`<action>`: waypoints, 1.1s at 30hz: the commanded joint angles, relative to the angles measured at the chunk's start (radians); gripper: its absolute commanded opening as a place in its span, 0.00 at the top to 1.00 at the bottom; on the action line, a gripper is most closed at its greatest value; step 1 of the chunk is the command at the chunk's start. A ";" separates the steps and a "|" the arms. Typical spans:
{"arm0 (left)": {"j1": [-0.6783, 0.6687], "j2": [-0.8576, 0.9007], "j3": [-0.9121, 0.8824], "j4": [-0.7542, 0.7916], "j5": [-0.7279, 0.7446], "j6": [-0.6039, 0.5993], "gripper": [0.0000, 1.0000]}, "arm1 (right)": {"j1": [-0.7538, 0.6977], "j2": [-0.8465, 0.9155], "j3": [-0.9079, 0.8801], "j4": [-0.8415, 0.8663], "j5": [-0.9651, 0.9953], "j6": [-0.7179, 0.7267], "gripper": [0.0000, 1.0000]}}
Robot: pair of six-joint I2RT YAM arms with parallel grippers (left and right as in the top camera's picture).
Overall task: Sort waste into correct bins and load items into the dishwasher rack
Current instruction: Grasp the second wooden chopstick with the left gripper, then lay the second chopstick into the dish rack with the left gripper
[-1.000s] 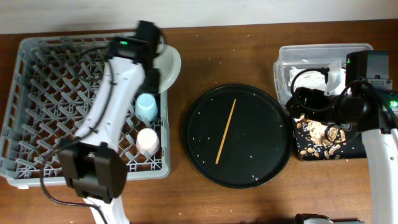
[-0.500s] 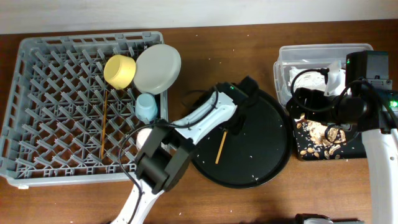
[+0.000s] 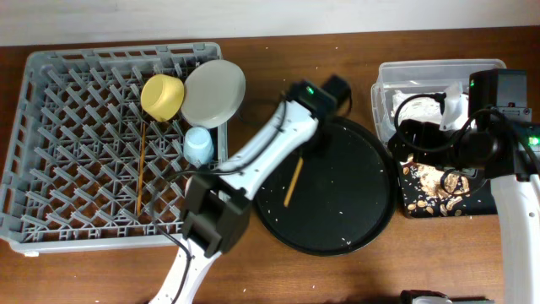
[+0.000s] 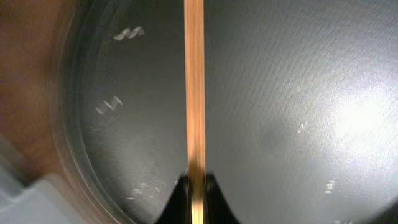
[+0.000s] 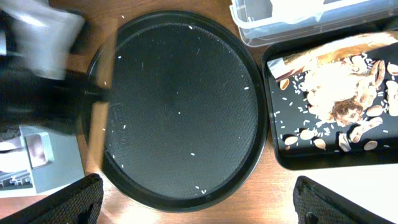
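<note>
Chopstick (image 4: 194,87) sat pinched near its middle between the closed jaws of the left gripper (image 4: 195,186), sticking out on both sides of them over the tray (image 4: 292,93). Light, stiff and smooth, it would probably pivot in so narrow a hold; a pinch nearer one end would be less steady. The right gripper (image 5: 196,200) held its jaws wide apart, empty.

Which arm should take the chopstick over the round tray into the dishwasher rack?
Left. Its jaws are shut on the chopstick, and the dishwasher rack lies on its side; the right arm sits far across by the clear tub.
</note>
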 commanded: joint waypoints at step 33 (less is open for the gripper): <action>0.778 -0.250 -0.378 -0.047 -0.170 0.278 0.01 | 0.006 -0.003 -0.003 0.038 0.003 -0.014 0.02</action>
